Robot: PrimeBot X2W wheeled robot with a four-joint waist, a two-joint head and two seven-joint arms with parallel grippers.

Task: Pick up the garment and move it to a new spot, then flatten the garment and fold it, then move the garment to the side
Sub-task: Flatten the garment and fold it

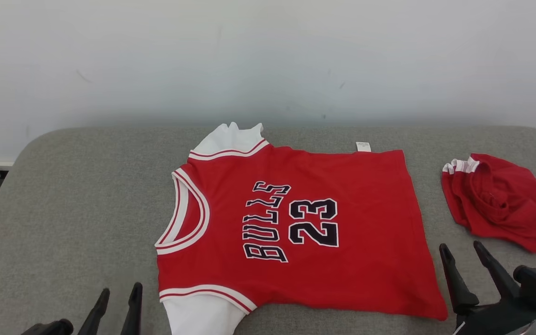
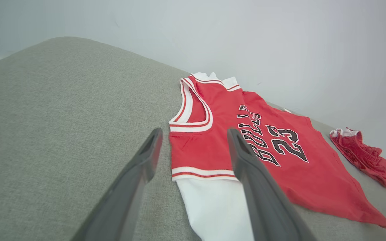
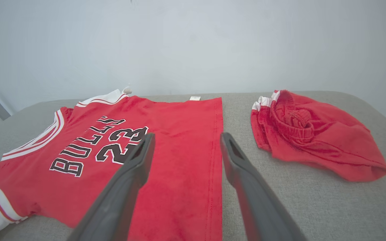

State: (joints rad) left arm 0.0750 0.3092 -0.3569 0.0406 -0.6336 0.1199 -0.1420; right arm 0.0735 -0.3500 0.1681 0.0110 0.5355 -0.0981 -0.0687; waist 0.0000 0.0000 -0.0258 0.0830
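At the near left, my left gripper (image 1: 121, 288) hangs over the grey pad (image 1: 63, 209), fingers apart and holding nothing. Just to its right the jersey (image 1: 296, 223) lies flat mid-pad, collar to the left and hem to the right, with a white sleeve at the near edge. My right gripper (image 1: 461, 245) sits beside the hem's near corner, fingers apart and empty. Farther right lies a crumpled red bundle (image 1: 500, 204), clear of the jersey.

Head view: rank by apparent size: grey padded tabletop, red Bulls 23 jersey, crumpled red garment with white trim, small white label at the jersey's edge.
1. grey padded tabletop
2. red Bulls 23 jersey
3. crumpled red garment
4. small white label
The gaps are clear, with no close calls.
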